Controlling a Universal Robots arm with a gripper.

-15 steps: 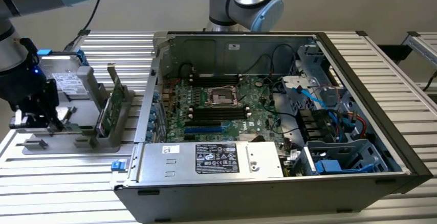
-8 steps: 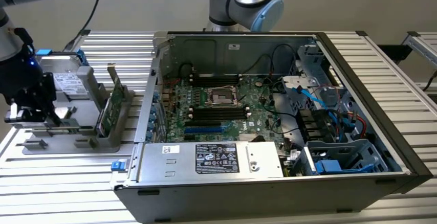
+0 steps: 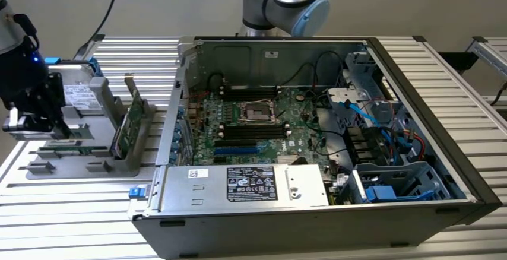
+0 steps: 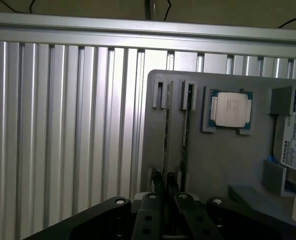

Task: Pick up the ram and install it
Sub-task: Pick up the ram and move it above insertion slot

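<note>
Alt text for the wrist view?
The gripper is shut on the end of the ram, a thin stick held up above a grey tray. A second stick sits beside it, with a silver processor chip nearby.

Two ram [image 4: 184, 135], one processor [image 4: 231, 110] — one hard drive [image 4: 293, 147], one card [image 3: 130, 120]

The table [image 4: 63, 125] is bare silver aluminium, patterned with parallel ribs. The tray [image 4: 222, 160] is plain grey. The processor chip [image 4: 231, 110] is silver with a green border. The ram [image 4: 166, 135] is dark green. The gripper [image 4: 164, 181] is black. The motherboard [image 3: 253, 123] is green; the case [image 3: 317, 233] is black.
</note>
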